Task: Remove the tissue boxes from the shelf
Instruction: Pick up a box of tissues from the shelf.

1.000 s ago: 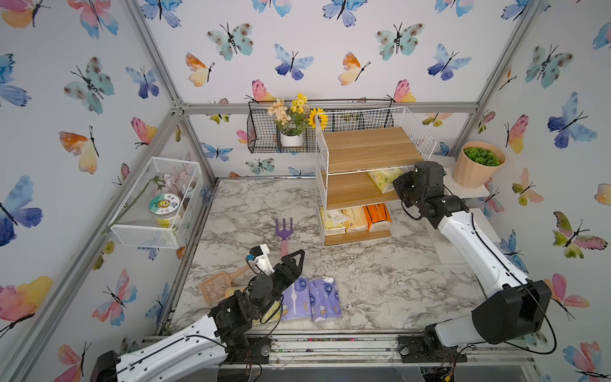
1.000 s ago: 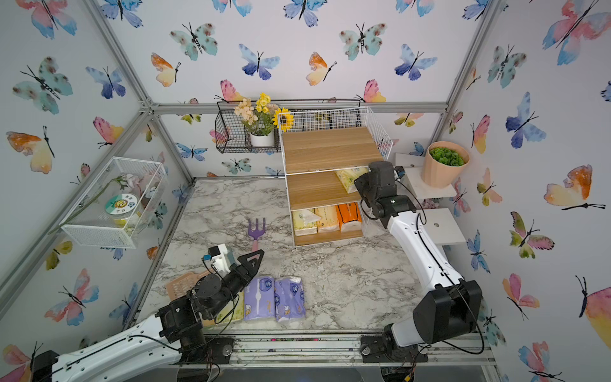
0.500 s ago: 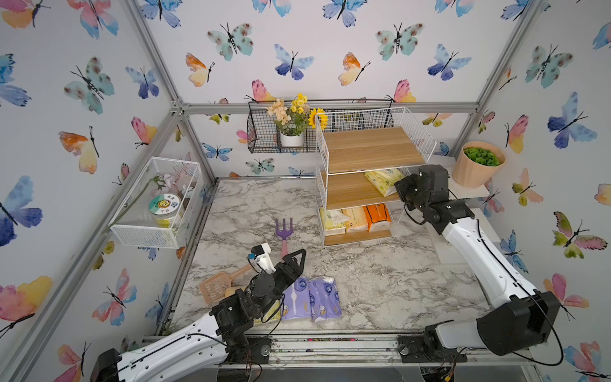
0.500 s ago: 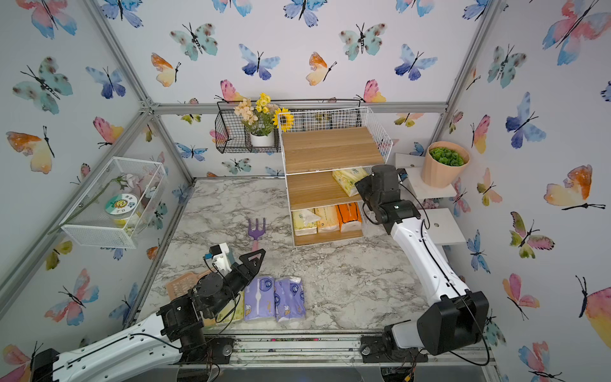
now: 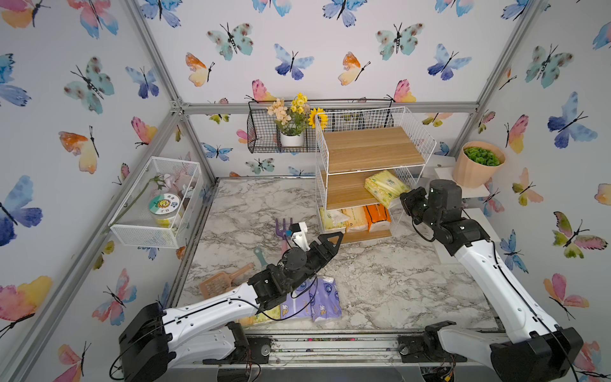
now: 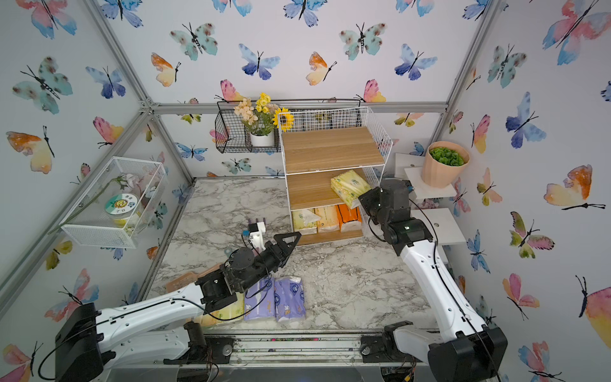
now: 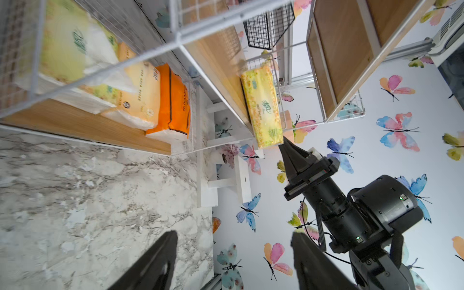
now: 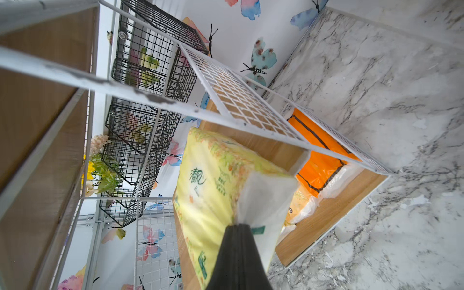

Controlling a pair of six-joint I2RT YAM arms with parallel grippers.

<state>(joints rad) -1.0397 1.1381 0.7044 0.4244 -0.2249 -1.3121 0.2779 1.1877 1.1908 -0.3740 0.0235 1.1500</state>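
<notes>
1. Progress so far: two purple tissue packs [image 5: 325,299] and at least one yellow pack [image 5: 269,312] lie on the marble table [image 5: 380,281]. Four are left on the shelf [image 5: 373,148].
2. The bottom tier holds a pale green pack [image 5: 332,218], a pale yellow pack [image 5: 353,220] and a bright orange pack [image 5: 377,216]. The floral yellow-green pack [image 5: 385,188] lies at the middle board's front corner.
3. My right gripper [image 8: 237,227] is pinched tight on that pack's clear end flap. My left gripper [image 7: 234,234] hangs spread and empty.
4. Since a second ago, my right arm has drawn back, dragging the pack slightly outward.
</notes>
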